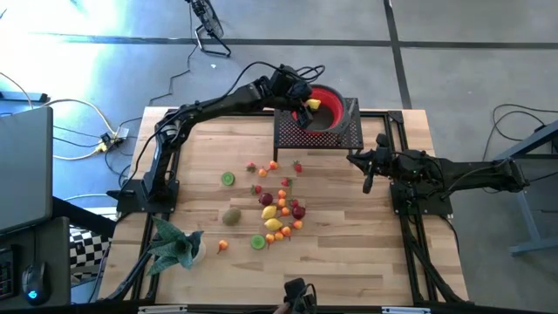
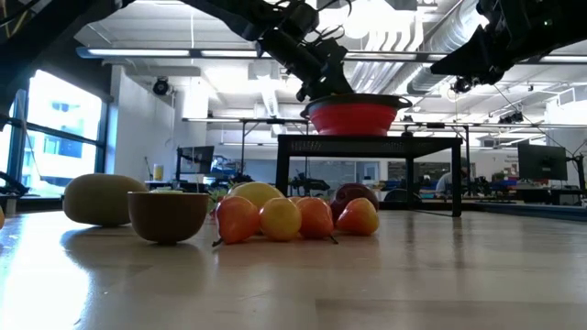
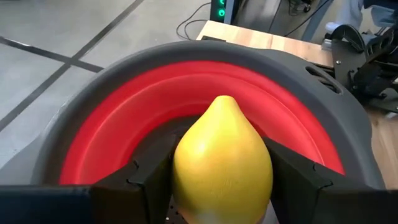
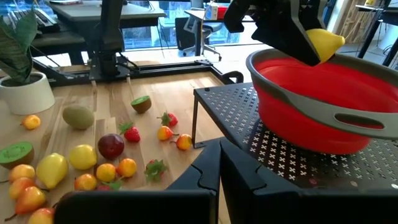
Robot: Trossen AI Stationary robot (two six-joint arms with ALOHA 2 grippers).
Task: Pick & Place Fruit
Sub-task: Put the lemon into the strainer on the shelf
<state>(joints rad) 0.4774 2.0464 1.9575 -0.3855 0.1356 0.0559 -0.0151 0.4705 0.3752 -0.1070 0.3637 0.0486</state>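
My left gripper (image 1: pixel 307 106) hangs over the red bowl with a grey rim (image 1: pixel 331 100), shut on a yellow lemon (image 3: pixel 222 163). The bowl stands on a black perforated stand (image 1: pixel 318 131) at the table's far edge. The other fruit (image 1: pixel 277 209) lies in a loose cluster on the wooden table's middle: lemons, a kiwi (image 1: pixel 231 215), kiwi halves, strawberries, small oranges, a dark-red plum. My right gripper (image 1: pixel 367 183) waits shut at the right side of the table, right of the stand. My left gripper pinches the lemon's two sides (image 3: pixel 180 171) between its two fingers (image 3: pixel 140 180), with the lemon's pointed end away from the wrist. The fingers slant down from the table's left toward the bowl. The lemon is lifted clear, above the bowl's red inside.
A green leafy plant in a white pot (image 1: pixel 179 249) sits at the near left corner. A laptop (image 1: pixel 22 166) and cables lie left of the table. Bare wood lies between the fruit cluster and the stand.
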